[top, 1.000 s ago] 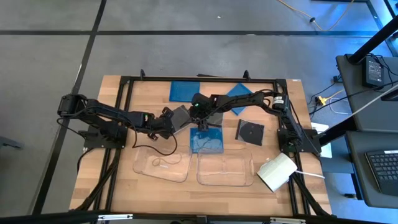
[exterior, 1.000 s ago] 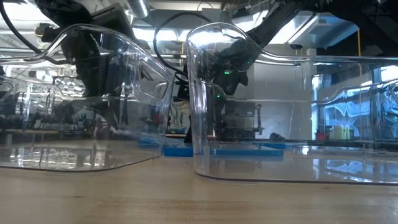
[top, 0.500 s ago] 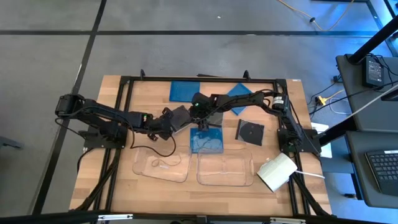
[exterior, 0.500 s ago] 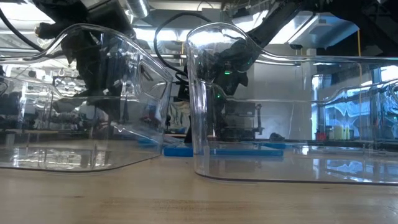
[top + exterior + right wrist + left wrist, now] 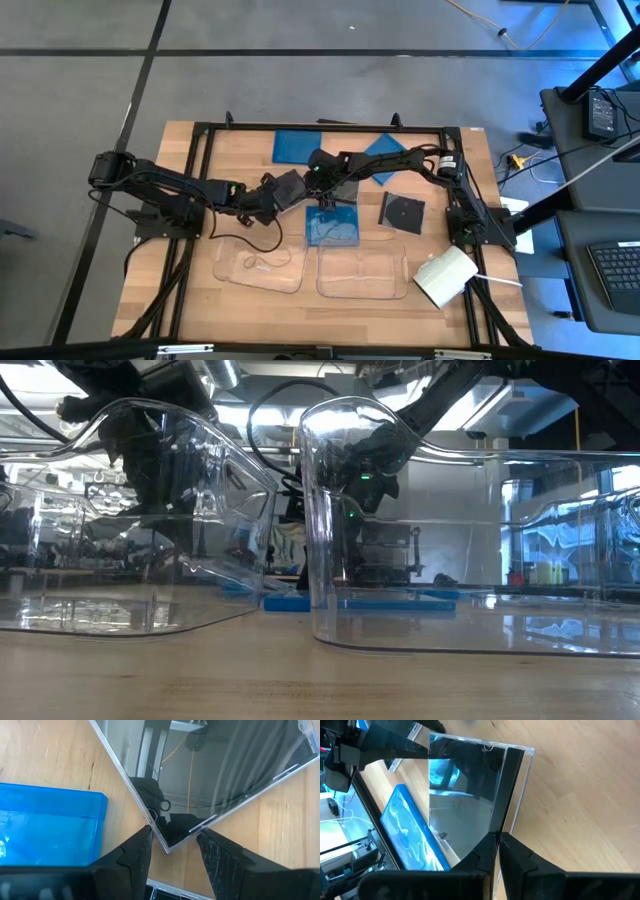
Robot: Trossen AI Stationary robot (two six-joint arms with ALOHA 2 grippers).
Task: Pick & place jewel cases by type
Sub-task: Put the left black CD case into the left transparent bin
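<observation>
A dark jewel case [image 5: 290, 187] is tilted at the table's middle, between my two grippers. My left gripper [image 5: 272, 192] is shut on its left side. My right gripper [image 5: 320, 178] has its fingers on either side of the opposite corner. Flat on the wood lie two blue cases at the far edge [image 5: 300, 145] [image 5: 385, 160]. A third blue case [image 5: 332, 228] lies just nearer than the held case. A black case with a round disc [image 5: 402, 212] lies to the right. My left gripper pinches the case's spine edge [image 5: 507, 815] between its two shut fingers [image 5: 520, 852]. The fingers slant down from the table's left. The case stands tilted beyond them. My right gripper has the case's corner [image 5: 167, 846] between its two fingers [image 5: 135, 852]. Each finger lies against one of the two edges that meet there. It slants down from the right.
Two clear shallow trays [image 5: 258, 265] [image 5: 362, 270] stand at the near edge. A white box-like object [image 5: 445, 275] sits at the near right. Black frame rails [image 5: 200, 160] run along the table's left, right and far sides.
In the low view my left gripper's dark outline behind the left tray has shifted a little. The dark case's left side has tilted up a little, and my right gripper has kept its place.
</observation>
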